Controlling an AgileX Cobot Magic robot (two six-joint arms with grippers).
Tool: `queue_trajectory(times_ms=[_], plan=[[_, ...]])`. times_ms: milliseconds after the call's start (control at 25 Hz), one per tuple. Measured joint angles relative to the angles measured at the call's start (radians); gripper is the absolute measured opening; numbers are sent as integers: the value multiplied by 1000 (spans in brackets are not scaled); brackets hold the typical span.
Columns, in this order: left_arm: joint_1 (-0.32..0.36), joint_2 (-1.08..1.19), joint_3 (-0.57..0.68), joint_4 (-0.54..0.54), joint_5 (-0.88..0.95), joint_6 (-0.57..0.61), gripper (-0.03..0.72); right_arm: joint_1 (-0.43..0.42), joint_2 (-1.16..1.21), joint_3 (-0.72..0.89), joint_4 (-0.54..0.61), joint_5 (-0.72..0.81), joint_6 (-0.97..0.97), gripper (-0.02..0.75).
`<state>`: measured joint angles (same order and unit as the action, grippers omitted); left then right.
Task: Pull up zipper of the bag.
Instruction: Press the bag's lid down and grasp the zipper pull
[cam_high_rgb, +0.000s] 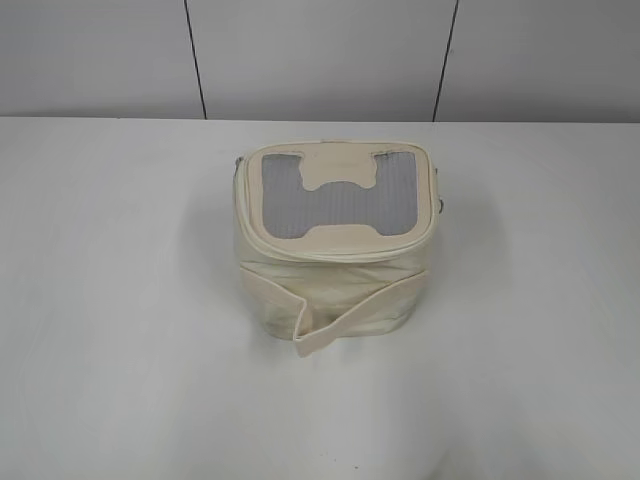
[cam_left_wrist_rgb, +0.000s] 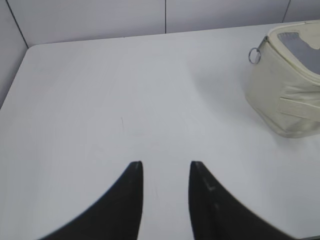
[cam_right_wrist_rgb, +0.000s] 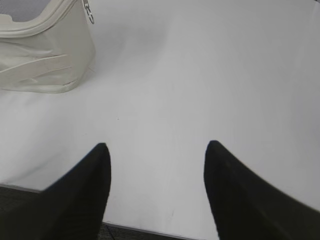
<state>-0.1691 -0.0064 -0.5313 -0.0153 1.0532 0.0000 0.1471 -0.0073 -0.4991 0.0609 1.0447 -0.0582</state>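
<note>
The cream-white bag (cam_high_rgb: 335, 270) stands mid-table, cream lid with an H-shaped grey mesh panel on top, wide strap across its front. The zipper (cam_high_rgb: 340, 257) track runs round the lid edge. One silver ring pull (cam_left_wrist_rgb: 254, 55) hangs at the bag's corner in the left wrist view; another pull (cam_right_wrist_rgb: 89, 12) shows in the right wrist view. The bag also shows in the left wrist view (cam_left_wrist_rgb: 280, 95) and the right wrist view (cam_right_wrist_rgb: 45, 55). My left gripper (cam_left_wrist_rgb: 165, 165) is open and empty, well left of the bag. My right gripper (cam_right_wrist_rgb: 157, 146) is open and empty, right of the bag near the table's front edge.
The white table (cam_high_rgb: 120, 300) spreads around the bag. A grey panelled wall (cam_high_rgb: 320, 50) stands behind it. The table's front edge (cam_right_wrist_rgb: 150, 231) shows just below my right gripper.
</note>
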Motion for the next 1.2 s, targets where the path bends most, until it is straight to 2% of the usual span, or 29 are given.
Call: queue_trajectory(times_ms=[1200], plan=[[0,0,0,0,0,0,238,0,0,0,16,-1,0,471]])
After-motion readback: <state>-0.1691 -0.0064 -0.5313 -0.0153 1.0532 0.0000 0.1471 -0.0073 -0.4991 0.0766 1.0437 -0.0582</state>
